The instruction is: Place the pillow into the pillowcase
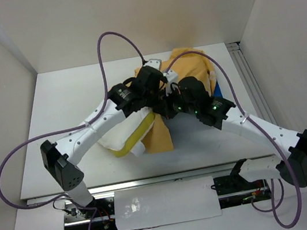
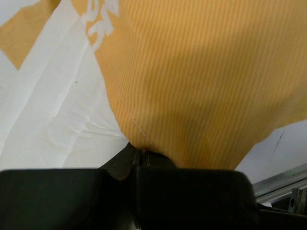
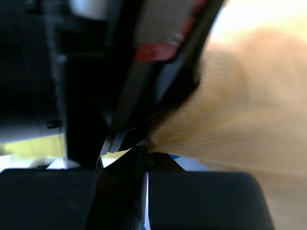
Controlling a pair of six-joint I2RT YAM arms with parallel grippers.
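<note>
Presently, the desk (image 1: 68, 93) is carrying the pillowcase (image 1: 160, 137), which is lying crumpled at the centre of the top view and spreading toward the upper right. The pillow (image 1: 111, 140) is sitting just left of centre, touching the orange flap.

The left gripper (image 2: 139, 154) is pinching a fold of orange cloth between closed fingers. The right gripper (image 3: 146, 155) is appearing likewise clamped on the cloth's edge, though blur is limiting certainty.

Risks:
- Both wrists are crowding together at centre frame, so a collision is looking possible.
- These thin pinches may be slipping free under pull.
- The mouth may be collapsing before the pillow enters.

Hidden:
- The arms are covering the opening in the top view, so how far the pillow is inside is remaining undetermined.
- Dark hardware (image 3: 81, 72) is blocking the left of the right wrist view.
</note>
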